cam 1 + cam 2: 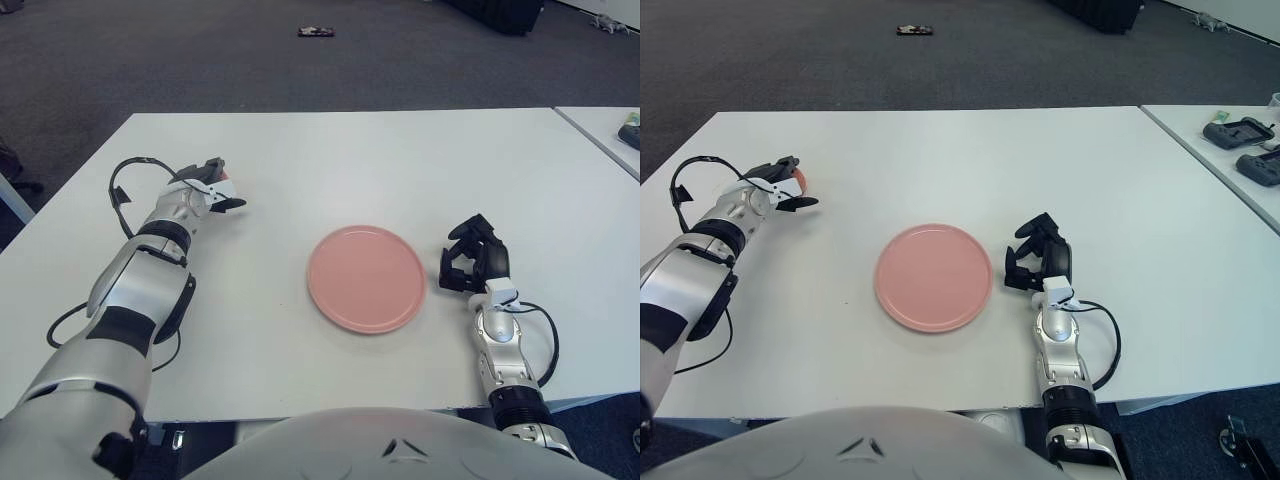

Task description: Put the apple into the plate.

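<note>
The apple [227,178] shows only as a small red-orange patch at the table's left side, mostly hidden by my left hand [208,188]. That hand's dark fingers are spread open beside the apple, low over the table. The pink plate [366,277] lies flat in the middle of the table with nothing on it, well to the right of the apple. My right hand [470,256] shows just right of the plate's rim, fingers loosely bent and holding nothing.
A black cable [122,196] loops beside my left wrist. A second white table [1230,140] at the far right carries dark devices [1237,129]. A small dark object [315,32] lies on the carpet beyond the table's far edge.
</note>
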